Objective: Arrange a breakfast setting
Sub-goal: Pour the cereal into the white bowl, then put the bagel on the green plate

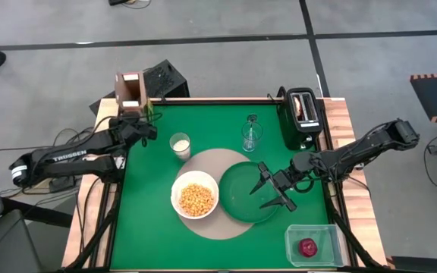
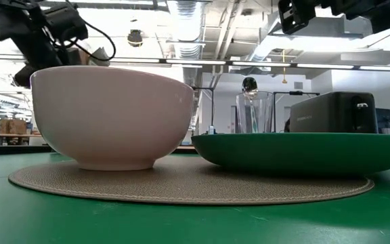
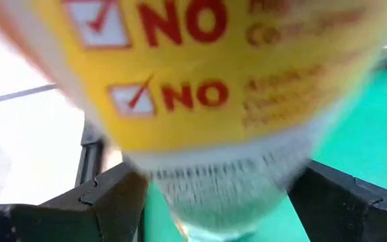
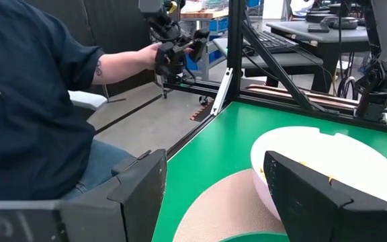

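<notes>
A white bowl (image 1: 196, 199) of yellow cereal and a dark-green plate (image 1: 243, 191) rest on the round tan mat (image 1: 215, 163). A small white cup (image 1: 179, 144) stands beyond the mat. A clear glass (image 1: 251, 136) holds a silver spoon (image 1: 251, 120). Bread (image 1: 303, 106) sticks out of the black toaster (image 1: 302, 117). A red apple (image 1: 308, 246) lies in the clear tub (image 1: 312, 244). My left gripper (image 1: 144, 121) is at the far left corner, shut on a yellow-labelled package (image 3: 200, 81), which shows as a tan carton (image 1: 130, 91) in the high view. My right gripper (image 1: 273, 191) is open and empty over the plate's right rim. My left gripper holds the package between its two fingers (image 3: 113, 202), one on each side of the whitish part (image 3: 173, 188) below the yellow label. The package fills the left wrist view and hides the contact itself. In the high view it stands off the green table top, beyond the gripper.
A person in a dark shirt (image 4: 25, 101) sits beyond the table's left edge, one hand (image 4: 146, 57) on a separate control arm. The toaster stands at the far right and the tub at the near right corner. Bare green table (image 1: 146, 227) lies near left.
</notes>
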Controlling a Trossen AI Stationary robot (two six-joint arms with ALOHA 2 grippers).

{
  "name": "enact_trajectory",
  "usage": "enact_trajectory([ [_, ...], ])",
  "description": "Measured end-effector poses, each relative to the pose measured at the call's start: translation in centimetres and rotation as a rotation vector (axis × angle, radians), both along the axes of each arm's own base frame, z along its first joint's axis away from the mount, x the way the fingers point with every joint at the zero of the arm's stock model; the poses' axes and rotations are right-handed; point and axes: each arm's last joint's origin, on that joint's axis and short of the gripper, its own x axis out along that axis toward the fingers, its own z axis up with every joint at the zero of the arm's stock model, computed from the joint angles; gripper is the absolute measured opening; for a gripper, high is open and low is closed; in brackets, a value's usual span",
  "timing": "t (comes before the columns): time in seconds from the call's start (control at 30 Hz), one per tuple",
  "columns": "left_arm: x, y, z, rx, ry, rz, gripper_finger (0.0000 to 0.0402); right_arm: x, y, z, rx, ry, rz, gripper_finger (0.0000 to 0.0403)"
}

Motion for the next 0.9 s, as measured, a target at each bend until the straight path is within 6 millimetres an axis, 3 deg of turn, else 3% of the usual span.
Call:
enact_trajectory([
  [0.47,-1.5,-2.8,1.4,-0.146,-0.21,-0.318,0.0316,0.0,-0.1,0.0,0.009,0.006,-0.007,0.0276],
  [0.73,-2.6,-3.3,1.7,-0.168,-0.283,-0.315,0.0316,0.1,-0.4,0.0,0.009,0.007,-0.019,0.0276],
  [0.9,-2.9,-3.8,2.5,-0.25,-0.32,-0.405,0.0316,0.1,-0.4,-0.1,0.01,0.017,-0.02,0.0276],
])
